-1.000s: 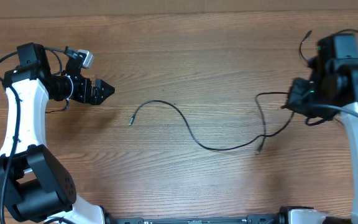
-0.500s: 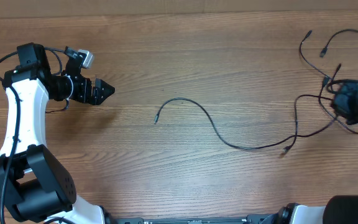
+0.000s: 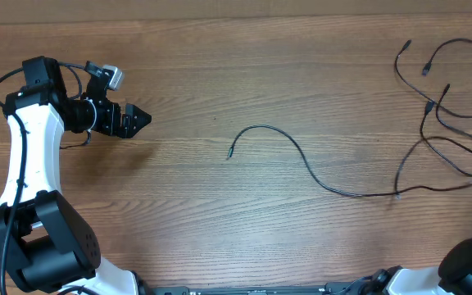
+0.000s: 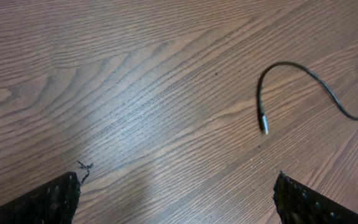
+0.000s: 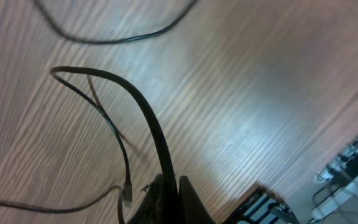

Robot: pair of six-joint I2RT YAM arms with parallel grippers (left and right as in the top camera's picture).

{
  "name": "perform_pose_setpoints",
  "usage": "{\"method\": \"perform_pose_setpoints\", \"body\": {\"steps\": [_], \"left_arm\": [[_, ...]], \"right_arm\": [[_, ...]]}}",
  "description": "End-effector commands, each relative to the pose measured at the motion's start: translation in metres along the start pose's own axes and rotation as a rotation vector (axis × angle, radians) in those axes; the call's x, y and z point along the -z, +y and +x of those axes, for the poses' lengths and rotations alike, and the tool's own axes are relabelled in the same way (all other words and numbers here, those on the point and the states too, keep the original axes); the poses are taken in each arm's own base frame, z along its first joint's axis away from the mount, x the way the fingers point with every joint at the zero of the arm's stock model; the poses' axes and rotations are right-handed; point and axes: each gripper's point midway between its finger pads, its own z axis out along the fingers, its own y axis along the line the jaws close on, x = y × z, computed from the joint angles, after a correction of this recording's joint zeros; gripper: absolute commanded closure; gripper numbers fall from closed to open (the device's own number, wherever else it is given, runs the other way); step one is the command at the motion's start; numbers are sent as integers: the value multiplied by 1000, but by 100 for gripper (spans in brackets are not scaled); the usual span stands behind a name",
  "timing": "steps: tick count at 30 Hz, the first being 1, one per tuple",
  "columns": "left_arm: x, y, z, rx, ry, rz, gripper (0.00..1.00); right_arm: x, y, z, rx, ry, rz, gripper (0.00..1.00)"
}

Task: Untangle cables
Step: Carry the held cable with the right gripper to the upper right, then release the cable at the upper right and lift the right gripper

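A bare wooden table (image 3: 220, 65) fills the overhead view. The white and black left arm (image 3: 29, 156) rises from the near left corner and bends toward the far left, where the left gripper (image 3: 142, 119) points right over the wood. Its fingers (image 4: 58, 198) are spread wide with nothing between them, and it is well apart from any cord. Only the tips of the right gripper (image 5: 166, 190) show, at the bottom of the right wrist view. They are pressed together, pinching a black cord that arcs up and away from them. The cables (image 3: 437, 111) gather in loose crossing loops at the far right of the table, several running off toward the right edge. One long cable (image 3: 334, 188) trails left from that bunch, dips toward the near side, then humps up and ends at the middle of the table. Its small silver-tipped plug (image 4: 264, 127) lies flat on the wood, near the middle and well right of the left gripper.
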Motion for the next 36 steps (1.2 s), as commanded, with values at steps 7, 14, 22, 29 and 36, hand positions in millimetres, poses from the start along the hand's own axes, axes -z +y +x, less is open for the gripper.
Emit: {"method": "perform_pose_setpoints", "body": {"steps": [7, 14, 22, 29, 36], "left_arm": [[8, -2, -4, -1, -19, -16, 1], [8, -2, -4, -1, -19, -16, 0], [8, -2, -4, -1, -19, -16, 1], [8, -2, -4, -1, -19, -16, 1], [8, -2, -4, -2, -19, -16, 1]], "right_arm": [[1, -69, -25, -250, -79, 24, 96], [7, -107, -64, -356, -246, 25, 95], [24, -129, -119, -377, -494, 58, 89], [12, -150, -134, -413, -531, 109, 90], [-9, -162, -134, -480, -483, 107, 62]]}}
